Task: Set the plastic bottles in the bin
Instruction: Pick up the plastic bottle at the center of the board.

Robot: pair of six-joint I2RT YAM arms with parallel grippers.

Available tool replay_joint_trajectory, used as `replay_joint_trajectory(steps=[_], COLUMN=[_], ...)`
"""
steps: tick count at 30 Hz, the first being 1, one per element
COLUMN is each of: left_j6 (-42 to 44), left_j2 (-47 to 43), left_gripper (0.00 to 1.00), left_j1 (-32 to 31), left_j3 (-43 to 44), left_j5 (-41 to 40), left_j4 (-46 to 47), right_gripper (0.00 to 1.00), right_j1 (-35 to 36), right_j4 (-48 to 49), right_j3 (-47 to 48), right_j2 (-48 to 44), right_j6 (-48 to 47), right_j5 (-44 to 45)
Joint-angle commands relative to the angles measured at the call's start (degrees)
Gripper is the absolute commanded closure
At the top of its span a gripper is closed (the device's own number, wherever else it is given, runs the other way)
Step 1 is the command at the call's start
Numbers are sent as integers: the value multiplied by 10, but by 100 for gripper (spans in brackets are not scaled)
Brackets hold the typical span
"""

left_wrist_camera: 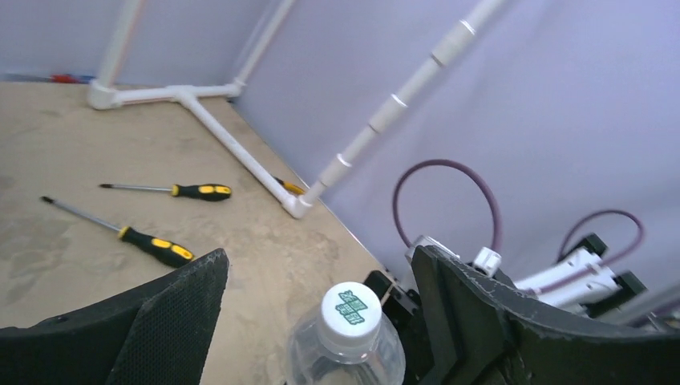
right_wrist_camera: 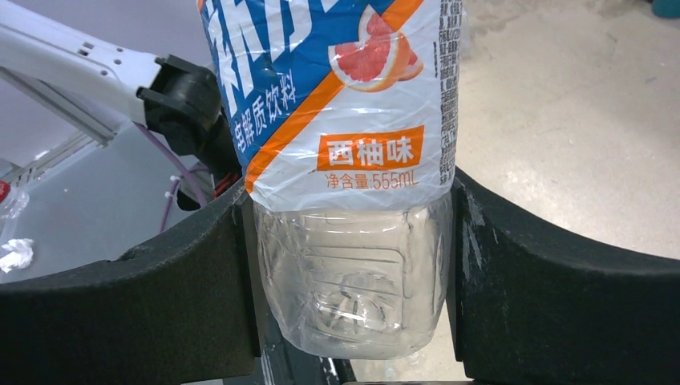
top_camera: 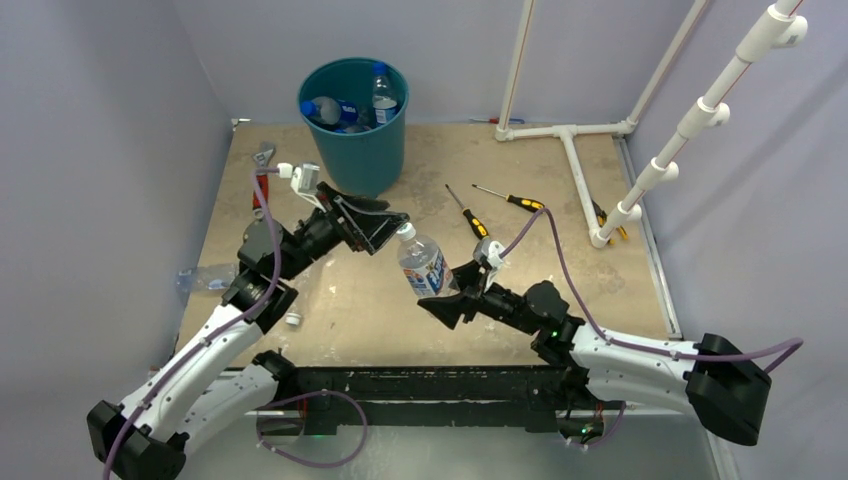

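My right gripper (top_camera: 447,298) is shut on the base of a clear bottle (top_camera: 423,264) with a blue, white and orange label and holds it tilted above the table; the right wrist view shows the jaws pressed on both sides of its base (right_wrist_camera: 353,273). My left gripper (top_camera: 394,232) is open, its fingers on either side of the bottle's white cap (left_wrist_camera: 350,310) without touching it. The teal bin (top_camera: 360,155) stands at the back with several bottles inside (top_camera: 382,92). Another clear bottle (top_camera: 208,277) lies at the table's left edge.
Two yellow-and-black screwdrivers (top_camera: 467,212) (top_camera: 512,199) lie right of the bin, also in the left wrist view (left_wrist_camera: 152,245) (left_wrist_camera: 196,191). A red-handled wrench (top_camera: 262,168) lies left of the bin. A white pipe frame (top_camera: 578,165) fills the back right. A small white cap (top_camera: 292,320) lies near the front.
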Motion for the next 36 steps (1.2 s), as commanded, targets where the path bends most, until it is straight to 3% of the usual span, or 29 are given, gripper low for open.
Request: replay_joint_trajectory(steps=[1, 13, 20, 26, 31, 33, 36], left_j6=[-37, -58, -59, -55, -47, -40, -18], left_j2=[27, 51, 67, 71, 67, 56, 38], left_gripper=[15, 24, 36, 56, 81, 98, 100], left_j1=[0, -2, -7, -15, -16, -16, -16], left_j3=[13, -13, -28, -39, -39, -42, -35], left_j5=[133, 179, 191, 190, 177, 159, 116], left_j4=[122, 146, 140, 141, 135, 133, 103], right_gripper=[69, 73, 74, 75, 74, 68, 38], right_j1=[2, 2, 2, 2, 2, 2, 2], right_j4=[85, 93, 111, 115, 112, 97, 27], right_j3=[-9, 13, 21, 25, 30, 38, 71], right_j2=[-5, 20, 43, 52, 60, 63, 69], right_j6=[-9, -19, -11, -10, -12, -10, -8], right_j5=[-13, 7, 14, 22, 23, 22, 16])
